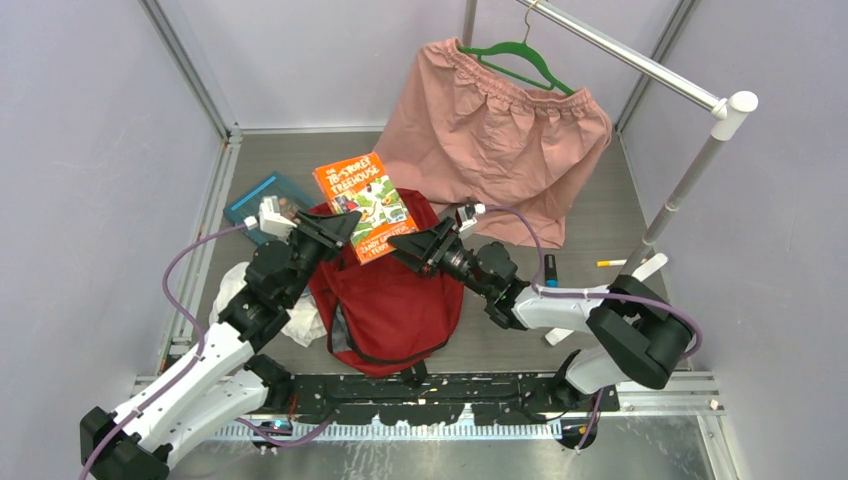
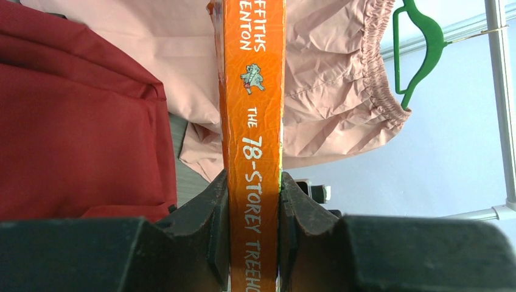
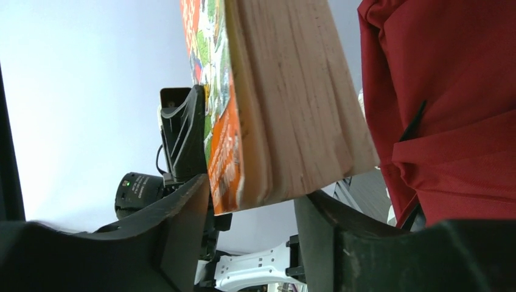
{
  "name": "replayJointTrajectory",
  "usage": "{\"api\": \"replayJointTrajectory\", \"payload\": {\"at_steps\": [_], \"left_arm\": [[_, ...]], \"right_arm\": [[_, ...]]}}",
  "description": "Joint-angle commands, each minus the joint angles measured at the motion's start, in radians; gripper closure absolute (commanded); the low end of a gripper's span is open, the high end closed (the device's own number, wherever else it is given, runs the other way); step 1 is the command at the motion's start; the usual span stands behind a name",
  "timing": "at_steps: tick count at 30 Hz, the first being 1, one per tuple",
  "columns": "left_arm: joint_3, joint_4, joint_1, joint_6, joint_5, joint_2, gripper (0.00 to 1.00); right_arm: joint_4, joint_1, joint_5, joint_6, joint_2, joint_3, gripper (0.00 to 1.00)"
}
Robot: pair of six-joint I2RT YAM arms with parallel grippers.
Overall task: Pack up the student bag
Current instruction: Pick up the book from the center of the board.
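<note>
Aloft, left hand (image 2: 254, 179) clamped on orange book (image 1: 365, 205), right hand (image 3: 252, 194) apart astride it, student bag (image 1: 395, 300) part-hidden

The top camera looks steeply down on the whole table (image 1: 620, 215) from above its near edge. Each wrist camera sits close behind its own jaws, looking along them. All 3 views share the orange book (image 1: 365, 205) and red backpack (image 1: 390, 300).

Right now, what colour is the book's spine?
Book spine: orange with white lettering; best in left wrist view.
</note>
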Motion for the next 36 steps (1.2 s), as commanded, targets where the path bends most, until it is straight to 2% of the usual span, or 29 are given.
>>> {"api": "replayJointTrajectory", "payload": {"at_steps": [1,4,5,8,10,12,19,22,23,25,27,28,29,30,33,36], "left_arm": [[-0.012,0.047,-0.012,-0.014,0.095,-0.023,1.00],[-0.021,0.037,-0.012,-0.028,0.097,-0.020,1.00],[-0.024,0.030,-0.012,-0.034,0.098,-0.018,1.00],[-0.045,0.027,-0.013,-0.047,0.108,-0.018,1.00],[-0.056,0.027,-0.013,-0.050,0.103,-0.027,1.00],[-0.061,0.024,-0.012,-0.050,0.101,-0.037,1.00],[-0.055,-0.002,-0.012,-0.030,0.113,-0.040,1.00],[-0.047,-0.031,-0.012,-0.017,0.125,-0.042,1.00],[-0.043,-0.050,-0.013,-0.008,0.123,-0.047,0.95],[-0.029,-0.098,-0.012,0.018,0.109,-0.065,0.66],[-0.004,-0.184,-0.013,0.037,0.070,-0.092,0.41],[0.017,-0.246,-0.012,0.046,0.044,-0.108,0.23],[0.038,-0.307,-0.011,0.062,0.016,-0.124,0.10],[0.062,-0.365,-0.011,0.085,-0.007,-0.142,0.01],[0.136,-0.513,-0.010,0.172,-0.060,-0.198,0.00],[0.307,-0.812,-0.009,0.241,-0.069,-0.176,0.00]], "right_arm": [[0.113,-0.043,0.098,-0.003,0.021,0.063,0.46],[0.169,-0.056,0.088,0.037,0.061,0.072,0.50],[0.195,-0.061,0.088,0.058,0.080,0.071,0.47],[0.284,-0.073,0.082,0.116,0.141,0.071,0.32],[0.320,-0.077,0.082,0.131,0.174,0.069,0.31],[0.334,-0.077,0.084,0.135,0.192,0.067,0.41],[0.352,-0.095,0.079,0.139,0.200,0.070,0.98],[0.341,-0.107,0.065,0.137,0.185,0.056,0.99],[0.338,-0.111,0.060,0.136,0.178,0.047,0.99],[0.327,-0.118,0.033,0.133,0.160,0.030,0.99],[0.303,-0.130,-0.025,0.128,0.144,0.021,0.99],[0.287,-0.146,-0.084,0.123,0.140,0.028,0.99],[0.278,-0.168,-0.154,0.123,0.139,0.039,0.99],[0.278,-0.187,-0.207,0.127,0.139,0.040,0.99],[0.273,-0.267,-0.360,0.149,0.109,0.022,0.99],[0.180,-0.344,-0.546,0.132,0.034,0.014,0.99]]}}
